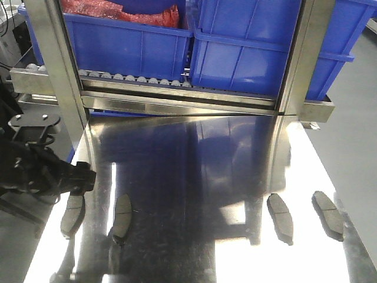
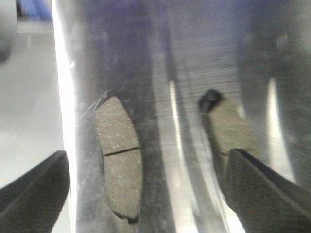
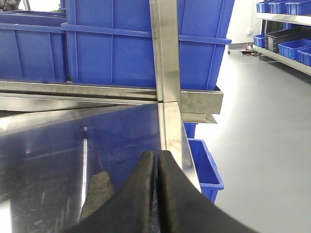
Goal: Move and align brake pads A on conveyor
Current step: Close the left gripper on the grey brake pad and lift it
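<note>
Nothing of the job looks done yet: all four brake pads [image 1: 122, 217] lie on the shiny steel counter [image 1: 194, 177], two near its left edge and two near its right, none on a conveyor. The left hand [image 2: 146, 155] hangs wide open and empty over the left pair, while the right hand [image 3: 156, 159] is pressed closed on nothing, one pad [image 3: 96, 194] low beside it. No belt shows in any view, the right arm is outside the front view, and the left wrist picture is blurred.
</note>
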### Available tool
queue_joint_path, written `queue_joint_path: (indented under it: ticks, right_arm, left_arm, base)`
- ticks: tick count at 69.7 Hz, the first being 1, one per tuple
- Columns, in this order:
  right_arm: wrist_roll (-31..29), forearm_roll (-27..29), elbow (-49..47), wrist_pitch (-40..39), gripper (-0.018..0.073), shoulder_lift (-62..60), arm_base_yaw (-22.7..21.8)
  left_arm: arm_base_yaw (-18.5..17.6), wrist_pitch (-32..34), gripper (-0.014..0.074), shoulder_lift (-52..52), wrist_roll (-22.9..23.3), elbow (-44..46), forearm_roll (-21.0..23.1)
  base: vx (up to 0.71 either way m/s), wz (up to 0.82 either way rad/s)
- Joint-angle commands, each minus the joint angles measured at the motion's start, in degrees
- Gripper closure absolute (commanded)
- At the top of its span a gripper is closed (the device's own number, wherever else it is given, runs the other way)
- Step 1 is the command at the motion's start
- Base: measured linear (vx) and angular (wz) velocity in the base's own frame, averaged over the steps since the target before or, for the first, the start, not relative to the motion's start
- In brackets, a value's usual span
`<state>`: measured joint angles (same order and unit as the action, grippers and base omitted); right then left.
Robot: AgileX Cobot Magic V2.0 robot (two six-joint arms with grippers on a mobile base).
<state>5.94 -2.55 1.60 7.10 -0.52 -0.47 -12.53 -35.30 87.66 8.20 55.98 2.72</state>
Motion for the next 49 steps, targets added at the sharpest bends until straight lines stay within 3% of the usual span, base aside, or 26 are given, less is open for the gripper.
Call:
queue_joint_path:
  ticks: [1, 8, 23, 49]
  right_arm:
    - [0.0, -0.4, 0.3, -4.4, 0.056, -0.7, -0.3]
    - [0.0, -0.4, 0.3, -4.4, 0.056, -0.7, -0.3]
    - [0.0, -0.4, 0.3, -4.4, 0.056, -0.7, -0.3]
    - [0.0, -0.4, 0.3, -4.4, 0.056, -0.7, -0.3]
  left_arm:
    - [-0.2, -2.7, -0.0002, 2.8, 3.9, 5.3, -2.7]
    - [-0.2, -5.5, 0.0011, 7.3, 6.0, 7.7, -4.7]
    - [-0.2, -6.4, 0.0011, 12.7, 6.1, 8.1, -3.7]
    - [-0.2, -6.4, 0.0016, 14.4, 6.1, 8.1, -3.7]
  base:
    - [0.0, 0.0]
    - [0.0, 0.0]
    - [0.0, 0.0]
    - [0.0, 0.0]
